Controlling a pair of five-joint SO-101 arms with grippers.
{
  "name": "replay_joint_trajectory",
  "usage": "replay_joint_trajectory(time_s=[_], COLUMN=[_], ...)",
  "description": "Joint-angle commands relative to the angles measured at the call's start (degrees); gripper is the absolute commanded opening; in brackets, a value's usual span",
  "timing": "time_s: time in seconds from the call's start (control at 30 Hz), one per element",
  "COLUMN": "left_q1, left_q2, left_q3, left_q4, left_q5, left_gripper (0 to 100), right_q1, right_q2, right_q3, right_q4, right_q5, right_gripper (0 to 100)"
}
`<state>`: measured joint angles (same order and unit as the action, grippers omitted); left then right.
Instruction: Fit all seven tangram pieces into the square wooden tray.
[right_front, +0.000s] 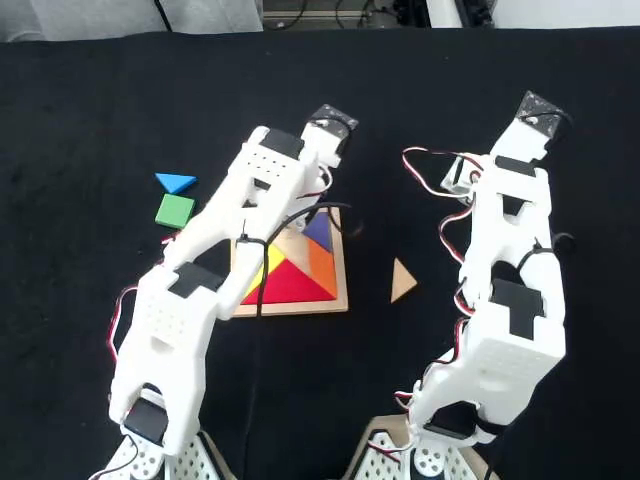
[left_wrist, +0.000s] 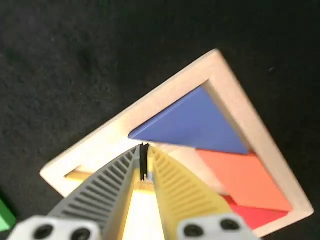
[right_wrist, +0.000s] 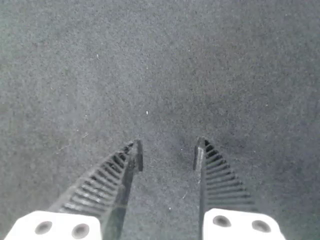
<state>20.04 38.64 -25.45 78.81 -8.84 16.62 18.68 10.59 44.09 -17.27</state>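
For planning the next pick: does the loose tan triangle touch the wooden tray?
Apart. The high view shows bare black cloth between the tan triangle and the wooden tray.

Overhead and close left-wrist views, both down onto the tray (right_front: 300, 305) (left_wrist: 235, 95)

The square wooden tray (right_front: 300, 306) is lying on the desk (right_front: 520, 80), holding a dark blue triangle (left_wrist: 195, 122), an orange piece (left_wrist: 245, 177), a red triangle (right_front: 290, 282) and a yellow piece (right_front: 272, 258). A light blue triangle (right_front: 176, 182) and a green square (right_front: 175, 210) are sitting together off its left; a tan triangle (right_front: 402, 280) is resting near its right.
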Motion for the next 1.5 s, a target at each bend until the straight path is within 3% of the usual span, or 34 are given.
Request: replay_joint_trajectory(time_s=[0.0, 0.57, 0.87, 1.0, 1.13, 1.23, 1.47], left_q1=[-2.5, 1.5, 2.2, 2.1, 0.9, -1.5, -9.5], left_q2=[-0.5, 3.0, 3.0, 2.0, -5.3, -13.9, -35.6], left_q3=[-0.6, -0.4, -1.8, -3.7, -5.5, -1.5, 23.8], left_q4=[1.1, -3.8, -3.3, 2.4, 10.2, 11.2, 0.2], left_q5=[0.4, 0.4, 0.4, 0.4, 3.2, 3.9, 4.0], left_gripper=[4, 4, 4, 4, 4, 4, 4], right_q1=[-0.4, -0.4, -0.4, -0.4, -0.4, -0.4, -0.9], right_q2=[-0.2, -0.2, -0.2, -0.2, -0.2, -0.2, -0.2], right_q3=[-2.4, -2.4, -2.4, -2.4, -2.4, -2.4, -2.4], right_q4=[-0.9, -0.8, -0.8, -0.9, -1.0, -1.0, -1.0], right_q5=[-0.3, -0.3, -0.3, -0.3, -0.3, -0.3, -0.3], right_gripper=[18.0, 18.0, 18.0, 18.0, 18.0, 18.0, 18.0])
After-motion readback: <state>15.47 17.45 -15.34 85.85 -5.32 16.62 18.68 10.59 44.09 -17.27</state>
